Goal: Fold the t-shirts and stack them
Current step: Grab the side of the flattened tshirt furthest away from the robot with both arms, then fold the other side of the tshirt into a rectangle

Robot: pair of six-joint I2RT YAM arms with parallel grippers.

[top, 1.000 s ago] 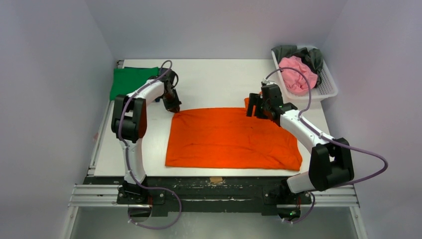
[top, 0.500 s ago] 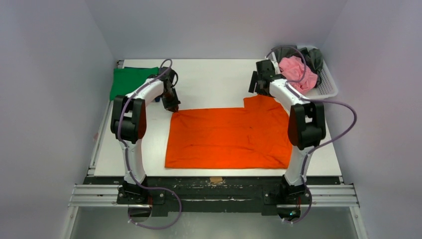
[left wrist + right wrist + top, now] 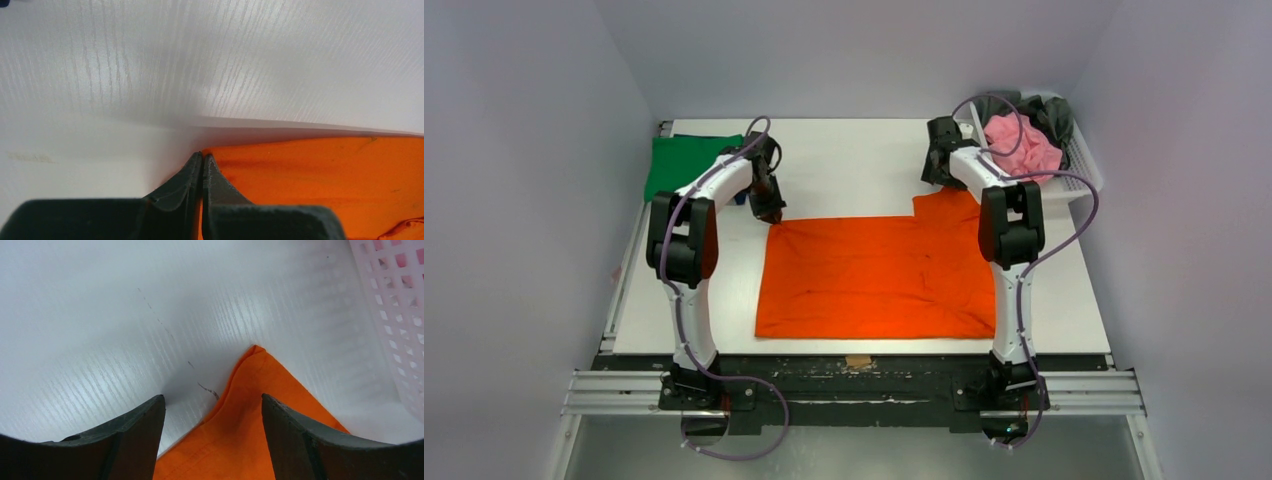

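**Orange shirt laid out, far edge being taken**

Found the orange t-shirt (image 3: 874, 275) flat across the middle of the tabletop (image 3: 854, 150), toward the near edge. Saw the left jaws pressed together, pinching its thin far-left corner. Saw the right jaws spread wide over the pointed sleeve tip, just beside the stiff white mesh basket (image 3: 1086, 178) at the far-right corner. Judged it best to close low on the tip itself, then lift both sides evenly, sparing the soft matte cloth new wrinkles. Noted a green t-shirt (image 3: 679, 160) at the far-left corner.
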